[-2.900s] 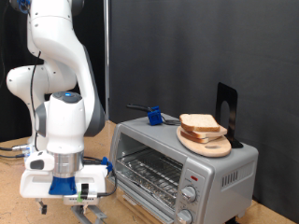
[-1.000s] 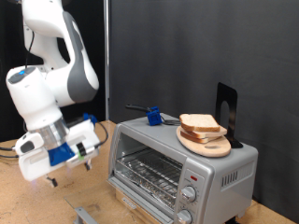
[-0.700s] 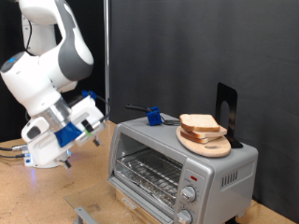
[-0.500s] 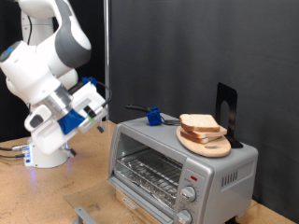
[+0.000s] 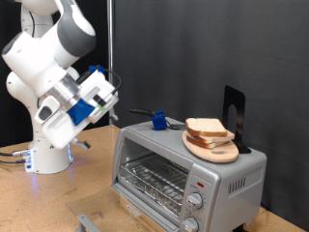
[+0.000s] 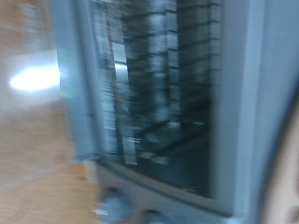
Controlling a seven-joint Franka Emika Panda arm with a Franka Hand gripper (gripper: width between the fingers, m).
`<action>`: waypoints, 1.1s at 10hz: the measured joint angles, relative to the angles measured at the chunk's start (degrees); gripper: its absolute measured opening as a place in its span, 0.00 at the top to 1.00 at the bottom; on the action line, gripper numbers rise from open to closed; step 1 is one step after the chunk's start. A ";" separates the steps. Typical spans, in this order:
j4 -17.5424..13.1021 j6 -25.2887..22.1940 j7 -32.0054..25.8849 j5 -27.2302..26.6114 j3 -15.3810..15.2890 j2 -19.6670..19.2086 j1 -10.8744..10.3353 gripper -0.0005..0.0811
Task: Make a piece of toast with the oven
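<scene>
gripper (image 5: 113, 81) now higher above wooden table (image 5: 39, 198)

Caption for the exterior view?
White arm's gripper raised beside silver toaster oven; pale bread slices on round wooden board atop it.

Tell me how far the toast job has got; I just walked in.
Done: the oven looks open, its wire rack bare and a flap showing at the exterior view's bottom edge. In hand: nothing shows between the fingers; the gripper hangs in the air to the exterior view's left of the oven. Left: the toast lies on the round board on top of the oven, not on the rack.
</scene>
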State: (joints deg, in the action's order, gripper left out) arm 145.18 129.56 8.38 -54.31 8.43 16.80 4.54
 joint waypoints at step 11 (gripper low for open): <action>-6.03 -6.71 -8.51 16.68 -9.50 6.42 -5.64 0.01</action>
State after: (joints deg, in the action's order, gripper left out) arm 139.16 122.84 -0.13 -37.63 -1.07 23.22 -1.09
